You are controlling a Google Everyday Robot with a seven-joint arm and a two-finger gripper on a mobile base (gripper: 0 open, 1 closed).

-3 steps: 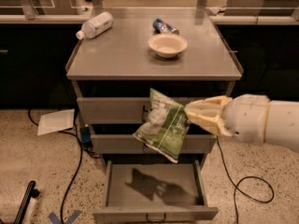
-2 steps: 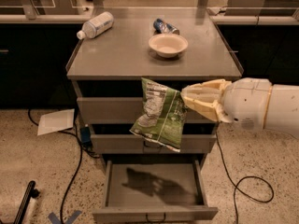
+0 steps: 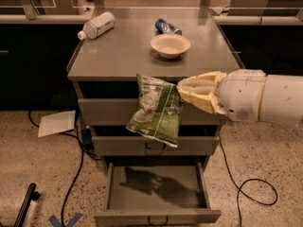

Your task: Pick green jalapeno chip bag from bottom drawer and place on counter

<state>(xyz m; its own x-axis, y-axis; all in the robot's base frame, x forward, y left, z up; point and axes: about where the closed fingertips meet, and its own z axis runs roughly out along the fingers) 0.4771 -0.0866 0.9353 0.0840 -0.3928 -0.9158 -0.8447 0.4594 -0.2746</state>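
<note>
Since a second ago your hand (image 3: 182, 92) has come up and drawn a little to the left, and the chip bag (image 3: 156, 110) has risen with it. The bag hung lower then, in front of the middle drawer. Now its top edge is level with the front lip of the tabletop (image 3: 128, 51), and its lower end reaches the middle drawer (image 3: 156, 144). The shadow on the floor of the bottom drawer (image 3: 156, 216) has shifted with it. That drawer is pulled out as before and nothing lies in it.

You hold the bag in the air in front of the cabinet, clear of the tabletop and well above the open drawer. The hand reaches in from the right, its pale fingers pressed together on the bag's upper right edge.

The bag's long axis runs close to vertical. Its upper end points up toward the tabletop's edge and its lower end hangs down, swung slightly to the left. The printed green and white face is turned toward the camera, and the top edge slopes down to the right, toward your grip.

On the tabletop, the bowl (image 3: 170, 45), the small blue can (image 3: 167, 27) behind it and the plastic bottle (image 3: 97, 25) lying on its side at the left rear have not moved.
</note>
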